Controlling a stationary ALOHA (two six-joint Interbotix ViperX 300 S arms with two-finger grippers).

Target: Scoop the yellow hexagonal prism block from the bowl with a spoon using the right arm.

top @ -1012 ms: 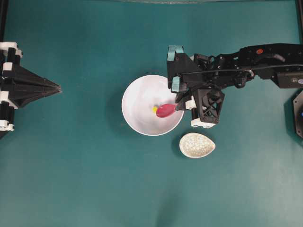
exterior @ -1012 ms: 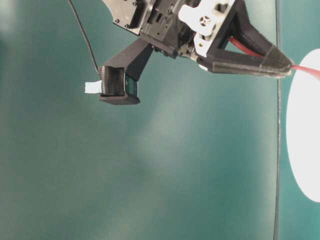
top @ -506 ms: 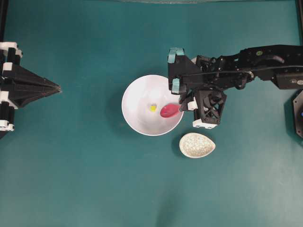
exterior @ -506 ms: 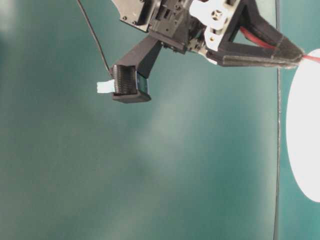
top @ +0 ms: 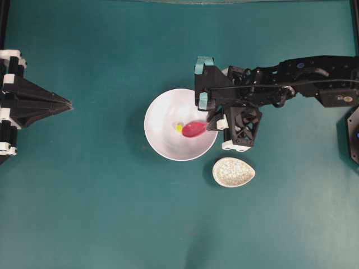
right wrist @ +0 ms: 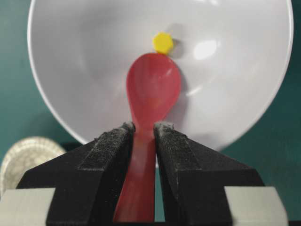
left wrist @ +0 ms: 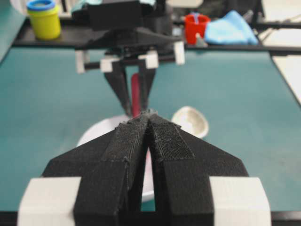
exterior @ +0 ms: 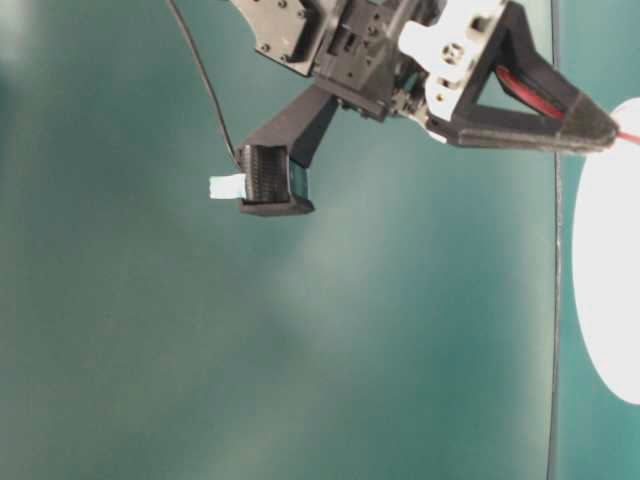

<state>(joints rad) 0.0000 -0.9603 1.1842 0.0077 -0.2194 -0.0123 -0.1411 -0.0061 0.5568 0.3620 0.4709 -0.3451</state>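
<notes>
The white bowl (top: 168, 140) (right wrist: 84, 70) sits mid-table. Inside it lies the tiny yellow hexagonal prism block (top: 179, 127) (right wrist: 163, 43), right at the tip of the pink-red spoon (top: 194, 129) (right wrist: 154, 89). My right gripper (top: 212, 124) (right wrist: 143, 128) hangs over the bowl's right rim and is shut on the spoon's handle, with the scoop reaching down into the bowl. In the table-level view the spoon (exterior: 625, 137) pokes out past the right gripper's fingertips (exterior: 598, 126). My left gripper (top: 68, 104) (left wrist: 149, 114) rests at the far left edge, shut and empty.
A small speckled beige oval dish (top: 233, 172) (left wrist: 189, 121) lies just right of and below the bowl. Beyond the far table edge stand a yellow cup (left wrist: 44, 19), a red cup (left wrist: 196, 27) and a blue cloth (left wrist: 230, 28).
The right gripper has moved the spoon left across the bowl, so its scoop now touches the yellow block again. The left arm has not moved.
</notes>
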